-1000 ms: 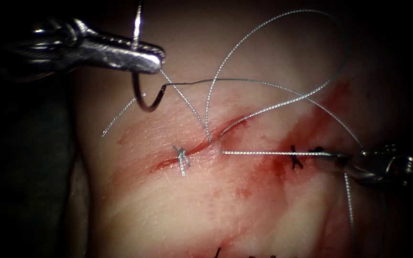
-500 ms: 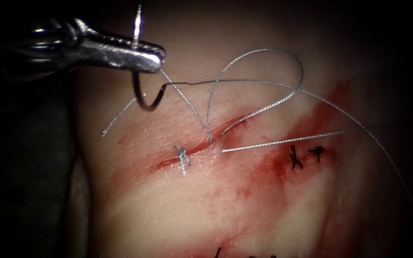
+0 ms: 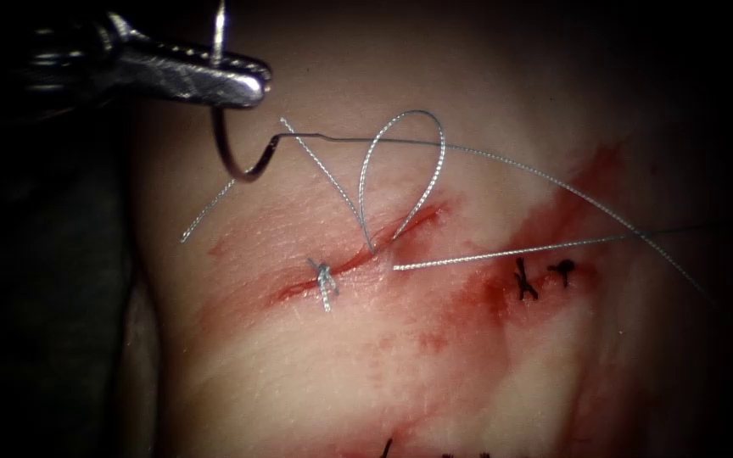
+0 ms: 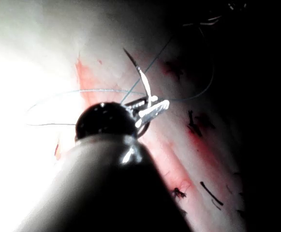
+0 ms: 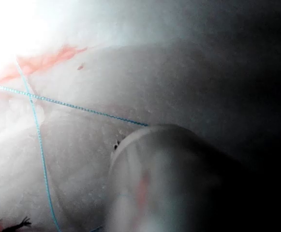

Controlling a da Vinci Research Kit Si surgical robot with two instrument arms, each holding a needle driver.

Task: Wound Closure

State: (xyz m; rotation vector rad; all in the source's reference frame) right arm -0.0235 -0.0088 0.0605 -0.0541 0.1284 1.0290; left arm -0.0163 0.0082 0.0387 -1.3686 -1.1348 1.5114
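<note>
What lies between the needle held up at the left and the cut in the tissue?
In the endoscope view, thread crosses bare tissue between the needle and the cut.

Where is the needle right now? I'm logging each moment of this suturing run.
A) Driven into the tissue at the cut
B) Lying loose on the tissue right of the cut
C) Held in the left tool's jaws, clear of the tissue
C: the left tool grips the needle along its curve, above the tissue, upper left of the cut.
</note>
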